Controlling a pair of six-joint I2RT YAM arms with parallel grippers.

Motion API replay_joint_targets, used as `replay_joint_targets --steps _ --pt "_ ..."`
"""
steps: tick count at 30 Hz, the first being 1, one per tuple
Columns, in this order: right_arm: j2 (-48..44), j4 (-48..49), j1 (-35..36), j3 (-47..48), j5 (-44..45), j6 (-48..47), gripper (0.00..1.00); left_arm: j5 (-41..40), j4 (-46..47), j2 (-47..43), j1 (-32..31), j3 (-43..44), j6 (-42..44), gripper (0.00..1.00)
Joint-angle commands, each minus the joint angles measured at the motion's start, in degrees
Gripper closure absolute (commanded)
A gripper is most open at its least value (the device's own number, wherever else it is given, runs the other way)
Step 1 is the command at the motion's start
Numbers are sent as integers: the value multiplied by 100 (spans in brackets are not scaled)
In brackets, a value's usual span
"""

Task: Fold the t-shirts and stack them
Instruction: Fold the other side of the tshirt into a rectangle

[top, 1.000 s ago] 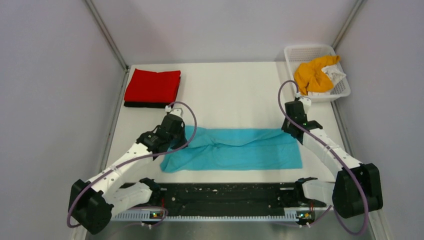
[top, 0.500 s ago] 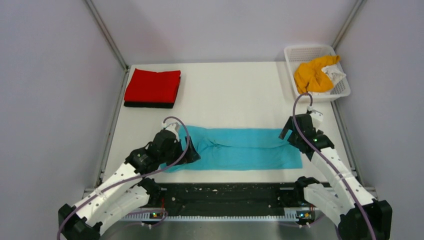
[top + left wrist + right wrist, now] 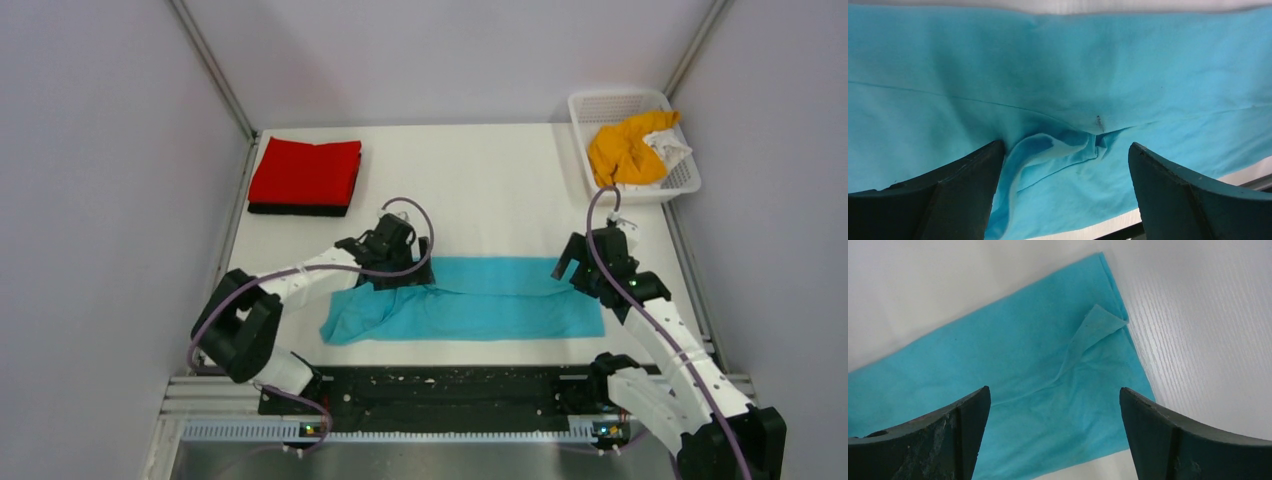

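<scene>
- L tool (image 3: 1064, 160) wide open over bunched fold of turquoise shirt (image 3: 470, 300), which lies flat on table (image 3: 480, 190) — prob lining up a pinch.
- R tool (image 3: 1053, 400) wide, empty, above shirt's right corner flap.
- Red shirt (image 3: 305, 170) folded far-left — stack spot.

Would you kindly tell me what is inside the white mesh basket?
The basket holds a crumpled orange t-shirt lying over a white t-shirt, which peeks out on its right. Anything beneath them is covered.

turquoise t-shirt (image 3: 500, 300) soft matt cloth; table (image 3: 480, 180) matt, faintly grained
</scene>
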Motion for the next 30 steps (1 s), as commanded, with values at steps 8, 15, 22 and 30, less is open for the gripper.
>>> replay_joint_targets --steps 8,15,22,30 --pt "-11 507 36 -7 -103 -473 1 303 216 -635 -1489 -320 -403 1" --pt "595 1416 37 238 -575 -740 1 -557 -750 -511 -1732 -281 -737 1" --pt "1928 2053 36 488 -881 -828 1 -986 -672 -1326 -1613 -140 -993 1" --pt "2584 1600 -272 312 -262 -605 1 -326 672 -1749 -11 -1321 -1151 1"
